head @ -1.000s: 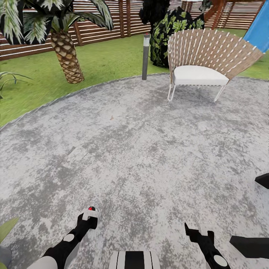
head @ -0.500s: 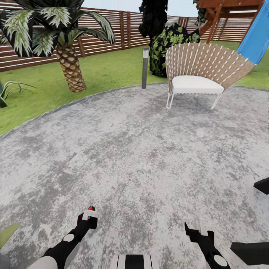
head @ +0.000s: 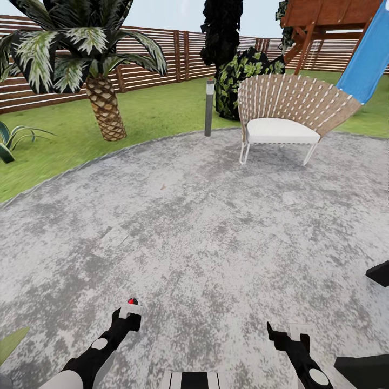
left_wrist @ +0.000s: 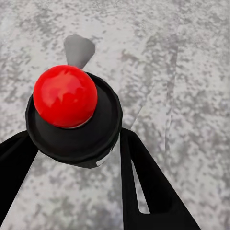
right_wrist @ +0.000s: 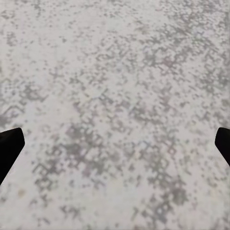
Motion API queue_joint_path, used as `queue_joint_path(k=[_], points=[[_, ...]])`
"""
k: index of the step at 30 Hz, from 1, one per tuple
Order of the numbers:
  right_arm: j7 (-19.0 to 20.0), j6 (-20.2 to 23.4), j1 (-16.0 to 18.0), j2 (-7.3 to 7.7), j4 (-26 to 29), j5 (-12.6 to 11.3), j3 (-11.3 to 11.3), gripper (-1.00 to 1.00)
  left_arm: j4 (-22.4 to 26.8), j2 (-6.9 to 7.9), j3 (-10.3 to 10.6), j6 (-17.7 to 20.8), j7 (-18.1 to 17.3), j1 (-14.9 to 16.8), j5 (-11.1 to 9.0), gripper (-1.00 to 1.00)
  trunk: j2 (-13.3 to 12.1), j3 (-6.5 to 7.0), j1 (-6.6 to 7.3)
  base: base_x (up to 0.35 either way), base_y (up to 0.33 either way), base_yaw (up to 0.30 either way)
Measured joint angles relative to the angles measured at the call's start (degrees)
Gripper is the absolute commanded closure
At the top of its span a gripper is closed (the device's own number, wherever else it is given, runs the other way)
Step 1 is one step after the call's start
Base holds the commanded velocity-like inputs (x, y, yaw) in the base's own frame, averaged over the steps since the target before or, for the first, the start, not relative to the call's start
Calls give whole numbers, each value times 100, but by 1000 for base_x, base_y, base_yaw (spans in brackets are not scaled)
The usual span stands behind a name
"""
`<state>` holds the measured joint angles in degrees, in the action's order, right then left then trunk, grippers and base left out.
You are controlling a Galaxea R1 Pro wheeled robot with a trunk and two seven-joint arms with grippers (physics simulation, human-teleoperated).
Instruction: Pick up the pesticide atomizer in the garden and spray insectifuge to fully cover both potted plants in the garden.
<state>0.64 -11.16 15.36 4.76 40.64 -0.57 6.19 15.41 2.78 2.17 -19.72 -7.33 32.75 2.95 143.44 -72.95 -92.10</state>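
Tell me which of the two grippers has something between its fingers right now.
The left gripper: its black fingers flank a black cap with a red ball top. The right gripper shows only bare grey paving between wide-apart fingertips.

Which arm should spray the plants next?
Left. The left tool holds the atomizer, red knob up, while the right tool is open and empty. A green leaf also shows low on the left.
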Motion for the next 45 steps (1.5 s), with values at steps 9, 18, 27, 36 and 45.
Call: queue_joint_path(k=[9,18,27,36,45], points=[[0,0,0,-1,0,1,0,-100,1,-3,-7,0,1,0,-1,100,-5,88,11,0,0,0],[0,-8,0,-1,0,1,0,-100,1,-8,-13,7,1,0,-6,100,-17,288,34,0,0,0],[3,-17,0,-1,10,13,-4,-100,-12,-5,-18,26,2,0,-16,100,-261,462,173,0,0,0],[23,-18,0,3,0,39,-18,-100,-17,0,-23,26,3,-7,-23,100,-543,588,327,0,0,0],[24,-43,0,8,-54,27,-19,-100,-9,-1,-23,18,-19,-54,-31,100,-543,596,327,0,0,0]])
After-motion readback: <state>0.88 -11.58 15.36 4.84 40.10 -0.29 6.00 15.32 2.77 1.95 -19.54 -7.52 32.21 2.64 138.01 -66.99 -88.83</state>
